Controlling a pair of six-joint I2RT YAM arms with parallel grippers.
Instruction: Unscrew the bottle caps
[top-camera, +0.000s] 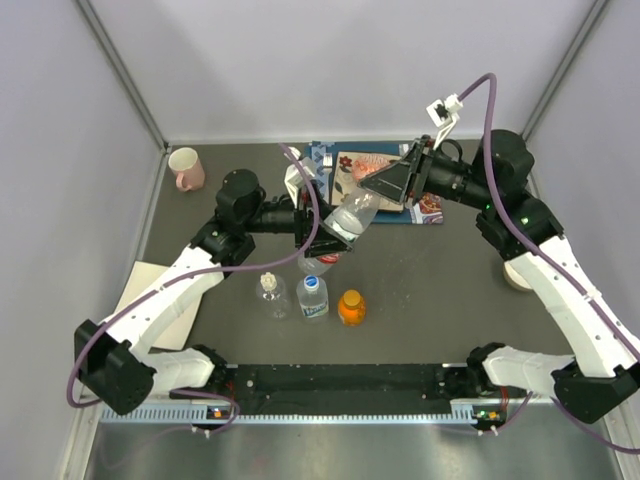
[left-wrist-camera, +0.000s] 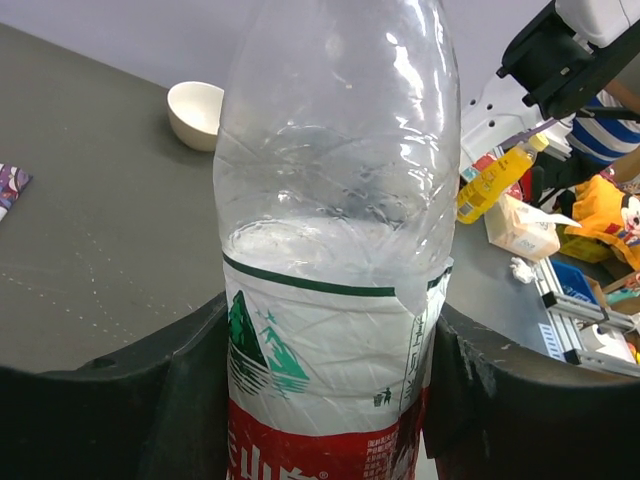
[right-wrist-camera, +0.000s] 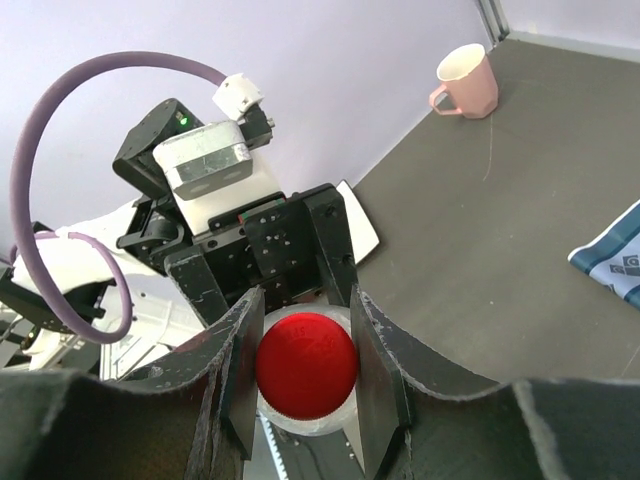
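The clear plastic bottle with the red label (top-camera: 350, 217) is up off the dark grey table (top-camera: 440, 290). It is tilted with its neck pointing far and right, caught between 2 claws over the middle of the scene.

The left gripper (top-camera: 320, 238) has it by the lower body. In the left wrist view the black fingers (left-wrist-camera: 185, 400) press the label from both sides, still wide apart and clamped on the bottle.

At the other end, the right gripper (top-camera: 372, 190) is drawn in narrow on the round red plastic screw cap (right-wrist-camera: 306, 365). The right wrist view shows a pad (right-wrist-camera: 238, 372) tight against each side of the cap, with the bottle's clear rim showing just around it.

On the near side, 3 small bottles stand upright in a row, close together but apart, all 3 capped:
- On the left, the plain clear bottle with a white cap (top-camera: 270, 294).
- In the middle, the clear bottle with a blue-white label and blue cap (top-camera: 312, 296).
- On the right, the short orange bottle with an orange cap (top-camera: 351, 307).

In the far left corner there is a pink ceramic mug (top-camera: 186, 167). At far centre, a printed cloth (top-camera: 350, 163) lies flat beneath the raised claws. A white bowl (top-camera: 518, 275) sits on the right, partly hidden by the right arm. A pale sheet (top-camera: 138, 280) lies on the left under the left arm.
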